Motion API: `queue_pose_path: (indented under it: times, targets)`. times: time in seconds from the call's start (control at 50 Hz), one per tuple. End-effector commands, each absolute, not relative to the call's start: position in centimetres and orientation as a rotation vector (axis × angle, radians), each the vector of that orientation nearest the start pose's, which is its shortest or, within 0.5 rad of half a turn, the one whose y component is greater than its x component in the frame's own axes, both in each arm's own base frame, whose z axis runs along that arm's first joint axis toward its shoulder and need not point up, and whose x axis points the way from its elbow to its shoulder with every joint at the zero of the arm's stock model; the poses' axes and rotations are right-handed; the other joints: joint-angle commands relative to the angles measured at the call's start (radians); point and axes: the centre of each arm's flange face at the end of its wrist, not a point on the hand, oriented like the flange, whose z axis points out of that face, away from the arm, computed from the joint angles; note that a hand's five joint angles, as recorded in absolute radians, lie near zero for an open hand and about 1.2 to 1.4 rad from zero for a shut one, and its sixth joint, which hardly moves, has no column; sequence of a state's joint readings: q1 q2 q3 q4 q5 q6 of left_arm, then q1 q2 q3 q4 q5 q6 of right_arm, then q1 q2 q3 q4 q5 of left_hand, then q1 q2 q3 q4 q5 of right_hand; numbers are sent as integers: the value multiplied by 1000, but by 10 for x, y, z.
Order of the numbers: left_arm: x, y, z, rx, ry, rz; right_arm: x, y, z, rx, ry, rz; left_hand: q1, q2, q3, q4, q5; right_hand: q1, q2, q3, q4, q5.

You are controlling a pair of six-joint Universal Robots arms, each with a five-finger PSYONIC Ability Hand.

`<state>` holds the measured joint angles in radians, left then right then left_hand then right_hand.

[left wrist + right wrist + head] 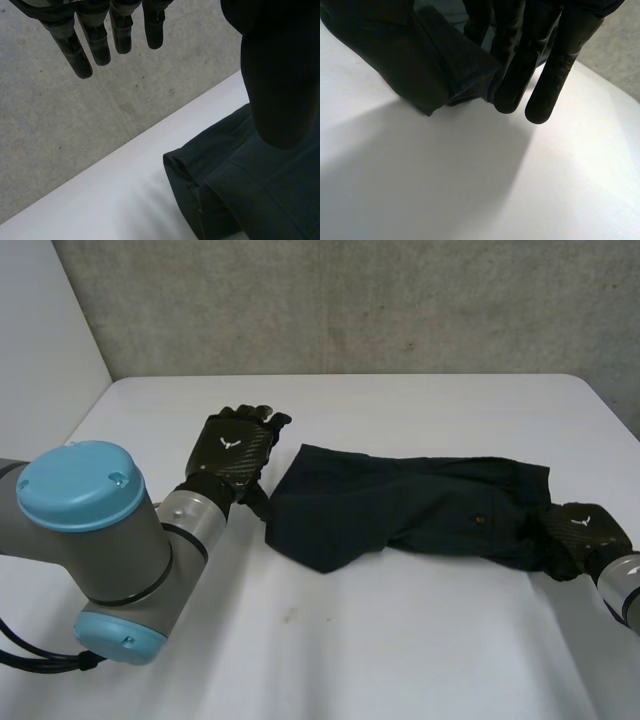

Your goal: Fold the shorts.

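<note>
Stretching wide under everything is the white table (400, 660), with a grey concrete wall (350, 300) behind its far edge. Dark navy shorts (400, 505) lie on it a little right of the middle, spread sideways in a long band with soft creases. Their end toward the left hand is a broad flat flap with a pointed near corner, and the end toward the right hand narrows and bunches.

The left arm (90, 530) reaches in from the near left with its big light-blue cap up. The left hand (235, 448) sits just beside the shorts' left edge, back upward. In the left wrist view its fingers (100, 40) are straight and relaxed, the thumb (280, 75) stands out over the cloth (260, 195), and the hand grasps nothing.

The right hand (582, 532) is at the shorts' right end. In the right wrist view its long straight fingers (555, 75) close on a gathered fold of the hem (410, 55), pinching it just above the table.
</note>
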<state>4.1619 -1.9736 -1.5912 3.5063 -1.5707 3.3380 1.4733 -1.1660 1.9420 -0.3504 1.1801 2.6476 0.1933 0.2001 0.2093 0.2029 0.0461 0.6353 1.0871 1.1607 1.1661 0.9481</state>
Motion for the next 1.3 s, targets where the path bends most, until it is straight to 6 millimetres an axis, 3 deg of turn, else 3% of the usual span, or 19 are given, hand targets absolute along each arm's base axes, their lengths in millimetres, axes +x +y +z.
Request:
queue_pose_path:
  times: [0.02,0.12,0.26,0.34,0.4,0.42,0.48,0.5,0.56,0.58,0.66,0.8,0.86,0.88,0.9,0.98,1.14,1.2,1.3]
  targets:
    - [-308,-251,199,905,2309,-2303,133,-311,122,-818,2465,-1802,-6,-13,-22,-16,-34,761,309,236,230,274]
    - [-307,-251,201,900,2301,-2312,132,-320,150,-833,2411,-1926,-6,-13,-22,-16,-34,761,309,236,230,274]
    - [-307,-251,203,899,2298,-2316,131,-331,173,-851,2405,-1935,-6,-13,-22,-16,-34,761,309,236,230,274]
    - [-307,-250,204,897,2295,-2320,143,-337,192,-898,2350,-1933,-9,-16,-25,-19,-36,761,309,236,230,274]
    - [-307,-250,204,897,2293,-2322,173,-332,205,-990,2245,-1918,-12,-19,-28,-22,-39,761,309,236,230,274]
    - [-307,-250,205,894,2292,-2324,202,-325,212,-1067,2146,-1907,-12,-19,-28,-22,-39,761,309,236,230,274]
    - [-306,-251,206,891,2289,-2327,243,-314,216,-1165,2018,-1877,-12,-19,-28,-22,-39,761,309,236,230,274]
    - [-306,-251,207,888,2285,-2331,268,-308,217,-1214,1942,-1862,-12,-19,-28,-22,-39,761,309,236,230,274]
    - [-306,-251,208,883,2284,-2335,304,-294,218,-1286,1823,-1836,-12,-19,-28,-22,-39,761,309,236,230,274]
    - [-305,-251,208,881,2283,-2334,327,-284,215,-1327,1755,-1810,-12,-19,-28,-22,-39,761,309,236,230,274]
    - [-303,-253,213,864,2270,-2347,373,-262,191,-1406,1650,-1715,-15,-22,-31,-25,-42,761,309,236,230,274]
    - [-298,-257,219,828,2254,-2360,414,-235,144,-1505,1624,-1498,-15,-22,-31,-25,-42,761,309,236,230,274]
    - [-296,-259,222,814,2242,-2371,417,-240,143,-1501,1636,-1515,-12,-19,-28,-22,-39,761,309,236,230,274]
    - [-295,-260,223,807,2238,-2373,418,-242,150,-1489,1625,-1537,-15,-22,-31,-25,-42,317,-134,-208,-213,-170]
    - [-293,-264,226,793,2228,-2381,419,-243,153,-1481,1625,-1548,-15,-22,-31,-25,-42,101,-351,-425,-430,-387]
    - [-292,-270,234,772,2191,-2414,412,-248,185,-1369,1658,-1611,-15,-22,-31,-25,-42,-459,-910,-984,-990,-946]
    - [-301,-283,262,734,2091,-2533,371,-258,252,-992,1747,-1634,0,-7,-16,-10,-28,-461,-913,-986,-992,-948]
    - [-307,-284,267,736,2081,-2569,351,-273,256,-844,1839,-1646,6,-1,-11,-4,-22,-461,-913,-986,-992,-948]
    - [-336,-275,245,841,2166,-2552,326,-295,249,-692,2000,-1689,6,-1,-11,-4,-22,-461,-913,-986,-992,-948]
